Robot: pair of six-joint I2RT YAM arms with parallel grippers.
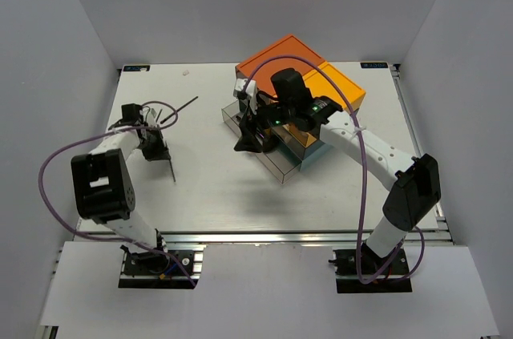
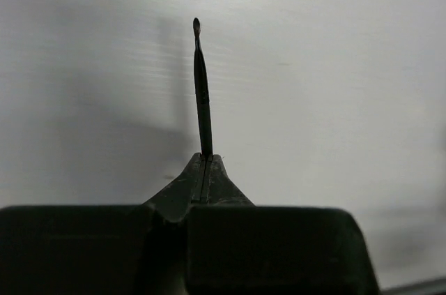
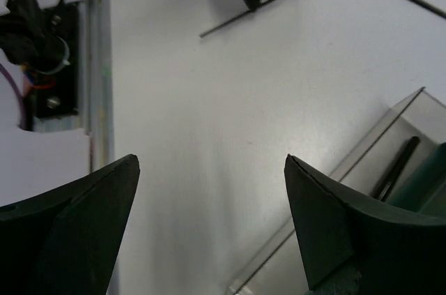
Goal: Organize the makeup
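Note:
My left gripper [image 2: 207,159] is shut on the middle of a thin black makeup brush [image 2: 202,93], which sticks straight out from the closed jaws above the white table. From above, that left gripper [image 1: 157,145] is at the table's left with the brush [image 1: 170,167] pointing toward the near edge. A second thin black stick [image 1: 181,110] lies on the table just behind it. My right gripper [image 3: 209,162] is open and holds nothing. It hovers at the left end of a clear drawer tray [image 3: 380,134], where another black stick [image 3: 396,167] lies. From above, the right gripper [image 1: 250,140] is mid-table.
A big box with an orange and yellow top [image 1: 300,74] stands at the back, behind the clear tray [image 1: 276,161]. A metal rail [image 3: 100,65] runs along the table's near edge. White walls enclose the table on three sides.

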